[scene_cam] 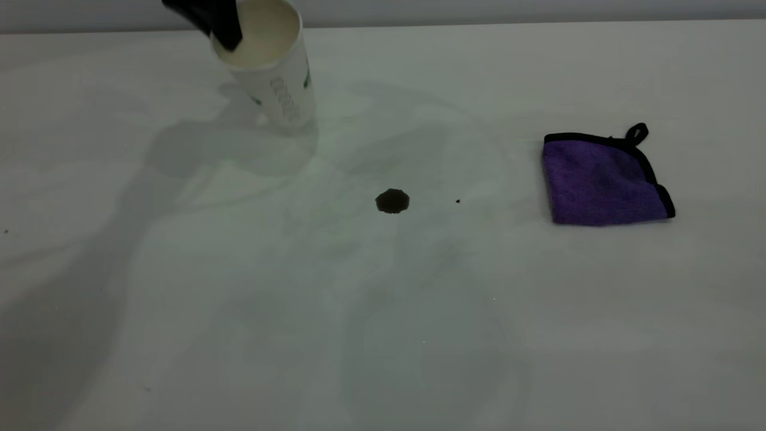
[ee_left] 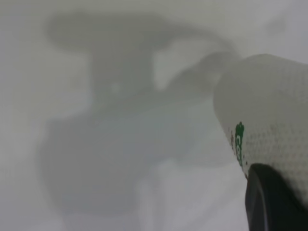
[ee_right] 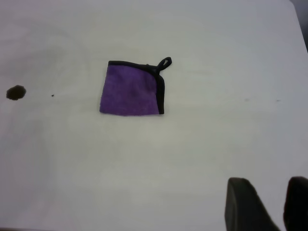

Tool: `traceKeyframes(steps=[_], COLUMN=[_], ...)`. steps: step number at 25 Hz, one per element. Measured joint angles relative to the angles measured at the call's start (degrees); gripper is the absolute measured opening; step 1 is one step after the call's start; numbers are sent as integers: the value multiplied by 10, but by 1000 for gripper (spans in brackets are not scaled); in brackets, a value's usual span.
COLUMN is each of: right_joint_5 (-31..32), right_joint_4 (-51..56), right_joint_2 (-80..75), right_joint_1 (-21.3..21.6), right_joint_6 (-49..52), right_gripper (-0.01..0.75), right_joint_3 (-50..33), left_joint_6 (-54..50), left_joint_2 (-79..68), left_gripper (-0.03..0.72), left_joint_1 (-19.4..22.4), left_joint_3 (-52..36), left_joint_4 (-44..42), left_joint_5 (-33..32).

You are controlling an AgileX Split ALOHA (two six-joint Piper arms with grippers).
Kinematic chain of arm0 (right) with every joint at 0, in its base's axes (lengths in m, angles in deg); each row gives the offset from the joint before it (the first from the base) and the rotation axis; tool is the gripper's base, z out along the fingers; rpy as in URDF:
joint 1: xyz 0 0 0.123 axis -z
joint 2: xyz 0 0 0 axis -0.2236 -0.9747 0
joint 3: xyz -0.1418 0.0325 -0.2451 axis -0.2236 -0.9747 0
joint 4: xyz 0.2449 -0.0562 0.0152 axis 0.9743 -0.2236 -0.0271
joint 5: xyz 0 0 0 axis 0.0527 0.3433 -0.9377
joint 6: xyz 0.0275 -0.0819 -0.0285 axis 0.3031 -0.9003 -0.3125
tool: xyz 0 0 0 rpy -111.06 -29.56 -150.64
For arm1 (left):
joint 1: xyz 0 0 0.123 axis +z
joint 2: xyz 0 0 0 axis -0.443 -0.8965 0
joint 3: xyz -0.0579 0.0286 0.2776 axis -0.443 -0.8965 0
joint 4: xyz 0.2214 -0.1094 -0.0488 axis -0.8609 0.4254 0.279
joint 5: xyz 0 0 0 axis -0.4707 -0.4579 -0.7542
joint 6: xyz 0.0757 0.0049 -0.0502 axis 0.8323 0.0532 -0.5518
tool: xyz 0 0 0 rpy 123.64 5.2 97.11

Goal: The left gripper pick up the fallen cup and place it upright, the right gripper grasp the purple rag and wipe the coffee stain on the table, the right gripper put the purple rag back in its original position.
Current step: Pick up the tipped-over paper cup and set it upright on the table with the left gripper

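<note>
The white ribbed cup [scene_cam: 281, 84] is nearly upright at the back left, mouth tilted toward the camera, cream inside showing. My left gripper [scene_cam: 218, 24] is shut on its rim, one dark finger inside the mouth. In the left wrist view one dark finger [ee_left: 269, 202] presses the cup wall [ee_left: 269, 110]. I cannot tell whether the base touches the table. The coffee stain [scene_cam: 392, 201] is a dark blot mid-table. The purple rag [scene_cam: 604, 179] lies flat at the right. My right gripper [ee_right: 267, 192] is open and empty, well above the table, away from the rag [ee_right: 131, 89].
A tiny black speck [scene_cam: 458, 201] lies just right of the stain. The white table [scene_cam: 383, 335] stretches bare toward the front. In the right wrist view the stain [ee_right: 16, 92] sits left of the rag, and the table's edge [ee_right: 299, 19] shows at the corner.
</note>
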Motion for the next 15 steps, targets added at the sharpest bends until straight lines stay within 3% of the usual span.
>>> traceKeyframes(steps=[8,12,15], right_joint_5=[0,0,0], right_joint_4=[0,0,0], right_joint_2=[0,0,0], right_joint_1=[0,0,0], right_joint_6=[0,0,0], right_gripper=[238,238,238], right_joint_3=[0,0,0], left_joint_6=[0,0,0], left_joint_2=[-38,-43,-43], left_gripper=[66,201,373], left_joint_1=[0,1,1], left_joint_3=[2,2,22], left_joint_4=[18,20,20], left_joint_5=[18,26,9])
